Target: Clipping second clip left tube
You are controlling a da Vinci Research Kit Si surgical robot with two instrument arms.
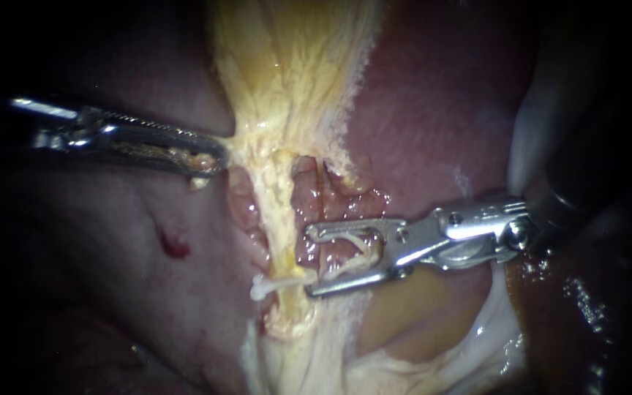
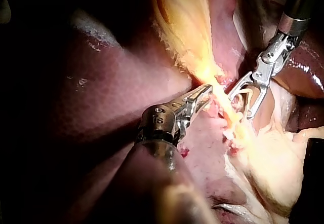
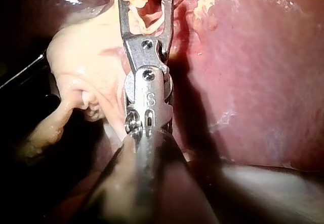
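A pale yellow tube (image 1: 281,212) runs downward from a fan of yellowish tissue (image 1: 287,66). One white clip (image 1: 261,289) sits across the tube low down. My right instrument (image 1: 309,262) comes in from the right. Its jaws stand wide apart with a second white clip (image 1: 352,247) seated between them, and the tips are right beside the tube above the first clip. My left instrument (image 1: 217,157) is shut on the edge of the yellowish tissue and holds it to the left. The same grip shows in the left wrist view (image 2: 207,93), with the right instrument (image 2: 241,107) opposite.
Dark red liver (image 1: 433,110) lies behind and on both sides, with a small red spot (image 1: 173,245) left of the tube. Raw pinkish tissue (image 1: 330,183) borders the tube. Pale fatty tissue (image 1: 418,314) lies under the right instrument's shaft.
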